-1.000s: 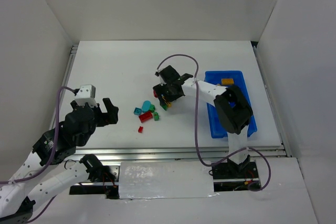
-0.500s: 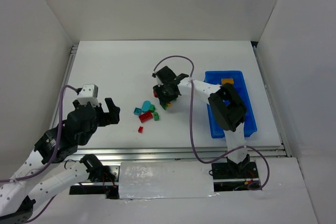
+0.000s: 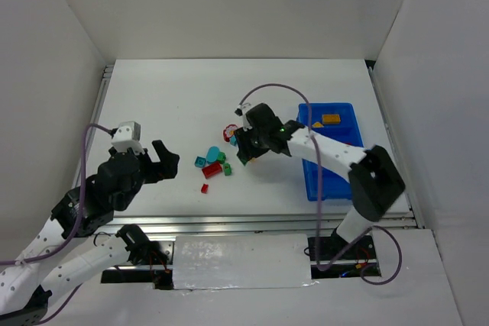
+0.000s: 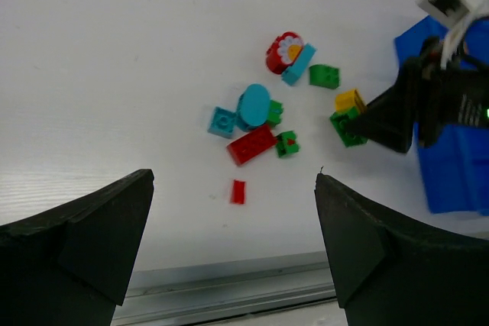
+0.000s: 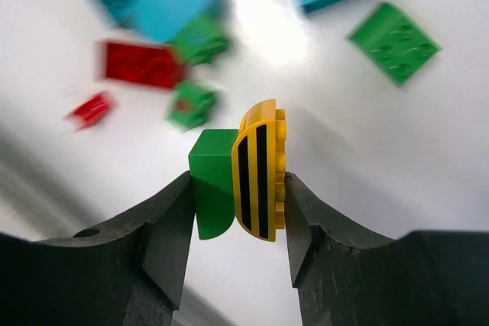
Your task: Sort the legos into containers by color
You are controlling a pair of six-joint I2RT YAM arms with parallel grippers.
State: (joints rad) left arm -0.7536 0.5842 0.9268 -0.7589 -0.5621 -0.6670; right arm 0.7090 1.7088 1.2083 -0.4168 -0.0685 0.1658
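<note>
The legos (image 4: 260,112) lie mostly in a loose cluster on the white table (image 3: 168,97), left of the blue tray (image 3: 345,129). The tray sits at the table's right side, and the right arm crosses over it. Two orange-yellow pieces lie near the tray's far end; which compartment holds them cannot be told.

The left gripper (image 3: 168,159) hangs well to the left of the cluster, its fingers spread wide with nothing between them. The right gripper (image 5: 237,188) is at the cluster's right edge, clamped on two pieces at once. A green block (image 5: 212,181) and a yellow curved piece with black stripes (image 5: 260,169) are pressed side by side between the pads.

The loose pieces show best from the left wrist. A cyan bar (image 4: 298,64) lies at the far side, touching a red round piece with a flower face (image 4: 284,51). Just to the bar's right is a green studded brick (image 4: 324,75). Nearer the arms, a red brick (image 4: 251,144) lies just below a cyan disc (image 4: 254,104). A cyan square brick (image 4: 222,121) sits on the disc's left and a small green piece (image 4: 273,112) on its right. A small green piece with a red spot (image 4: 287,143) is beside the red brick. A tiny red piece (image 4: 238,191) lies apart, nearest the table's front edge.
</note>
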